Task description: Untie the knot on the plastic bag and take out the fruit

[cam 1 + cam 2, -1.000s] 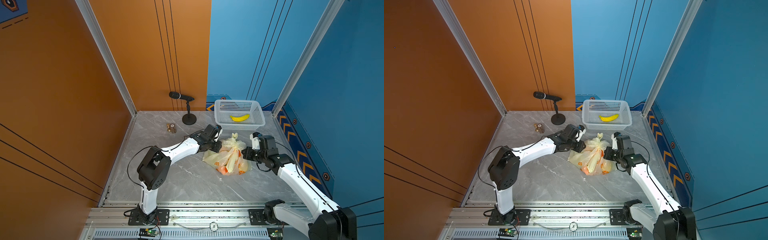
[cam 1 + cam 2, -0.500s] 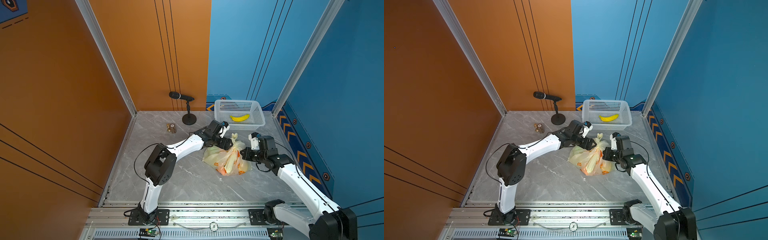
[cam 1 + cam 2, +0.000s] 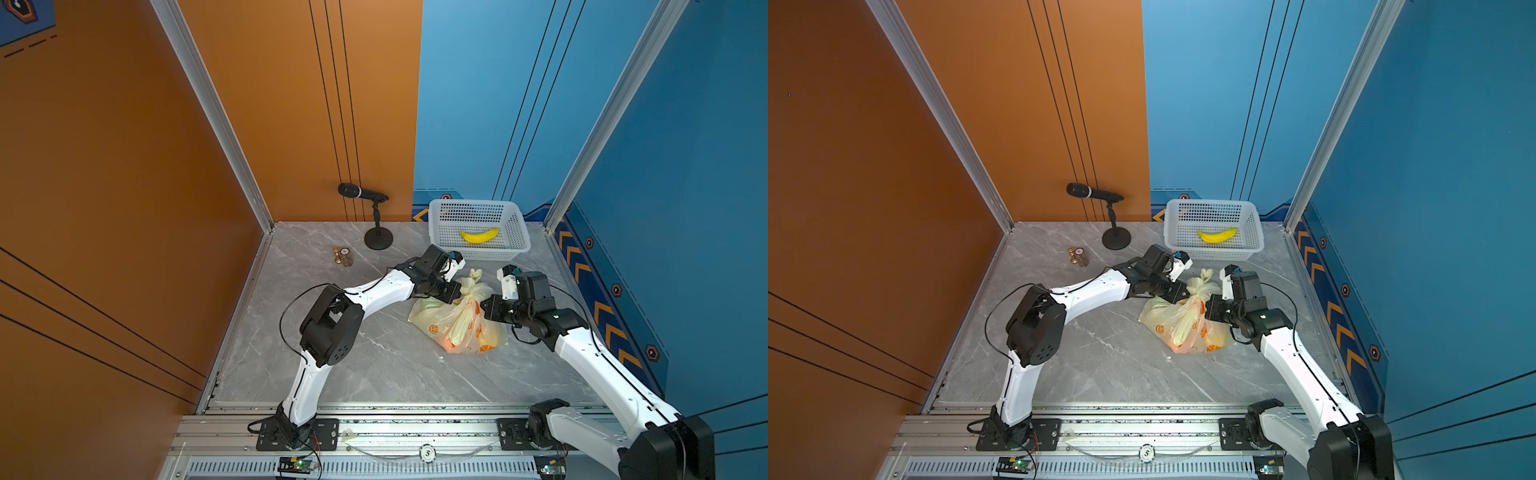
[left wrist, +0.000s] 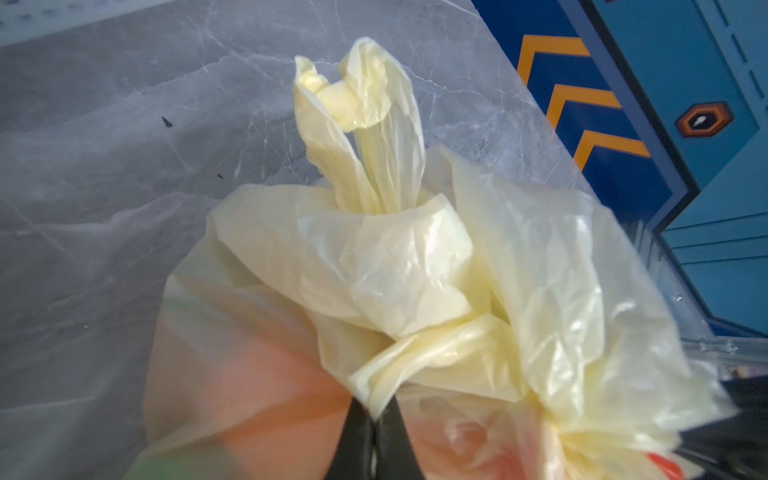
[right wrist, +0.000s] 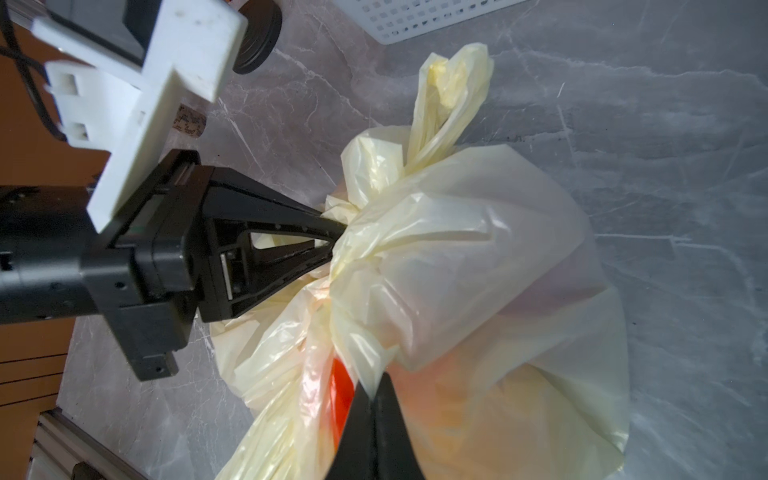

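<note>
Plastic bag, knot tied, mid-table. Left gripper and right gripper flank the knot, each pinched together on the film. Far side: basket holding banana; microphone to its left.

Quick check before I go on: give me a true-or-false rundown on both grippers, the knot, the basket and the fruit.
1. The left gripper and the right gripper are both shut on the plastic bag. True.
2. The knot is undone and the bag gapes open. False: it is tied, with its loose ends sticking up.
3. The white basket holds a banana. True.
4. The fruit lies loose on the table. False: it shows only as orange shapes through the bag's plastic, and none is out.
</note>
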You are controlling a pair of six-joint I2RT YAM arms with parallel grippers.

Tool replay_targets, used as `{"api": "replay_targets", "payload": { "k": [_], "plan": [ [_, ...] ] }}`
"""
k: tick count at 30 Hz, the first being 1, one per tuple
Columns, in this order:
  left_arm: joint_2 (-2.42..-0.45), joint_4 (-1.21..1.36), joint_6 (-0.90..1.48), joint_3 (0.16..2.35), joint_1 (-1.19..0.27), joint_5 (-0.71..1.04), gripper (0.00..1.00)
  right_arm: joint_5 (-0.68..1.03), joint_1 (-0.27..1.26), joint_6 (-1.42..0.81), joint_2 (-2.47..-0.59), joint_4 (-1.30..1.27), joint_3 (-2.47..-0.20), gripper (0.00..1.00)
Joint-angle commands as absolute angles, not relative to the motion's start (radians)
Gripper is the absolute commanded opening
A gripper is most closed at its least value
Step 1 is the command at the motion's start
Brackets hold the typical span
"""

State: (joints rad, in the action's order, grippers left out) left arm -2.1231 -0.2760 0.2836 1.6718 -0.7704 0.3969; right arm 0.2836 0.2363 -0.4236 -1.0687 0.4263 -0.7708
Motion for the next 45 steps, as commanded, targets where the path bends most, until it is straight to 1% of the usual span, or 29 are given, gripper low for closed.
{"api": "replay_targets", "payload": {
  "k": [1, 5, 11, 19, 22, 23, 25, 26, 27, 29, 32, 37, 41, 45],
  "plan": [
    [-2.087, -0.281, 0.297, 1.652, -0.762, 0.348, 0.0, 0.235, 0.232, -0.42, -1.052, 0.431, -0.75, 0.02],
    [-2.047, -0.26, 0.307, 1.598, -0.744, 0.285, 0.0, 0.198, 0.207, -0.43, -1.022, 0.444, -0.728, 0.02],
    [-1.984, -0.29, 0.279, 1.515, -0.72, 0.117, 0.0, 0.191, 0.113, -0.46, -0.974, 0.445, -0.673, 0.03],
    [-1.904, -0.254, 0.302, 1.43, -0.687, 0.082, 0.0, 0.218, 0.057, -0.477, -0.981, 0.459, -0.659, 0.03],
    [-1.871, -0.248, 0.306, 1.428, -0.691, 0.1, 0.0, 0.222, 0.055, -0.484, -0.97, 0.478, -0.681, 0.07],
    [-1.858, -0.243, 0.302, 1.428, -0.697, 0.107, 0.03, 0.222, 0.055, -0.482, -0.963, 0.487, -0.694, 0.1],
    [-1.825, -0.23, 0.279, 1.429, -0.719, 0.104, 0.22, 0.209, 0.063, -0.475, -0.942, 0.509, -0.726, 0.17],
    [-1.81, -0.225, 0.266, 1.431, -0.729, 0.102, 0.29, 0.197, 0.068, -0.471, -0.931, 0.519, -0.739, 0.2],
    [-1.798, -0.22, 0.255, 1.437, -0.742, 0.1, 0.36, 0.181, 0.075, -0.463, -0.922, 0.528, -0.758, 0.24],
    [-1.789, -0.218, 0.245, 1.455, -0.762, 0.103, 0.42, 0.161, 0.095, -0.448, -0.92, 0.54, -0.792, 0.31],
    [-1.802, -0.248, 0.253, 1.504, -0.794, 0.095, 0.46, 0.171, 0.122, -0.428, -0.963, 0.554, -0.846, 0.41],
    [-1.868, -0.32, 0.241, 1.601, -0.845, 0.067, 0.52, 0.242, 0.153, -0.389, -1.11, 0.574, -0.943, 0.57],
    [-1.914, -0.402, 0.253, 1.654, -0.874, -0.021, 0.55, 0.248, 0.181, -0.396, -1.233, 0.608, -1.026, 0.61],
    [-1.938, -0.406, 0.272, 1.647, -0.874, -0.003, 0.58, 0.244, 0.199, -0.415, -1.294, 0.578, -1.025, 0.61]
  ]
}}
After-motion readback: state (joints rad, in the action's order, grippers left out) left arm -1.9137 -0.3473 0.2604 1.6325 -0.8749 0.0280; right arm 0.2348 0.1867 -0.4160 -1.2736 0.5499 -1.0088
